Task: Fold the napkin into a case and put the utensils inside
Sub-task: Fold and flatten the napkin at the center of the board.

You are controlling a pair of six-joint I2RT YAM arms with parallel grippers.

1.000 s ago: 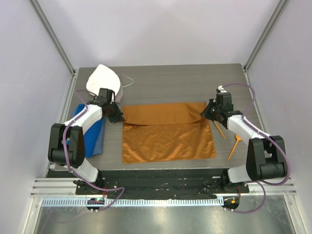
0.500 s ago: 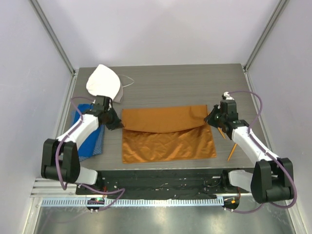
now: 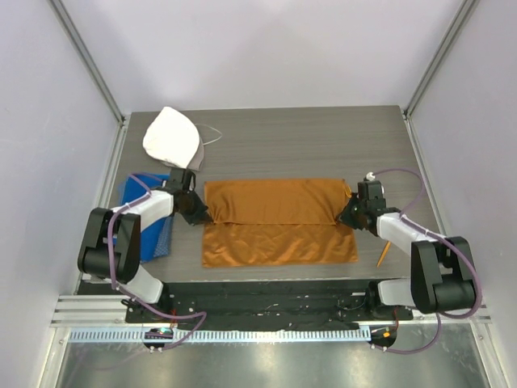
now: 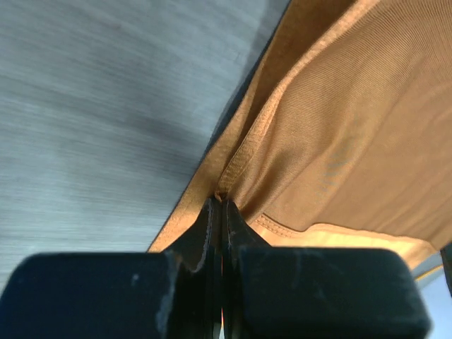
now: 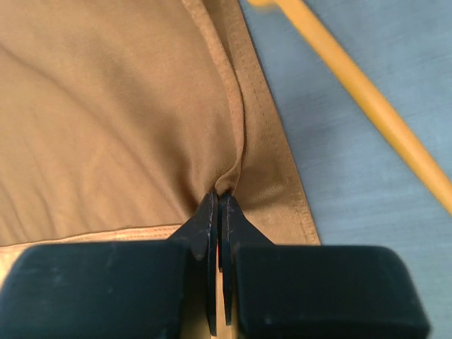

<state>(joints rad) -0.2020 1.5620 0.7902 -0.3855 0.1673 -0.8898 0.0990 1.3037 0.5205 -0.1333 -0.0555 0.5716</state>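
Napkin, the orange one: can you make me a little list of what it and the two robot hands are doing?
napkin: far part folded over the near part, flat on the table
left gripper: shut on the napkin's left edge
right gripper: shut on the napkin's right edge
utensil: orange handle on the table beside the napkin, not inside
blue towel: left edge
white cloth cap: far left

Seen from above, the right arm covers most of the utensils. Only one thin orange end shows, too small to tell fork from spoon. The left arm hides part of the blue towel. In the right wrist view an orange handle is blurred and runs off the frame. In the left wrist view the napkin is cut off at the top and right edges.
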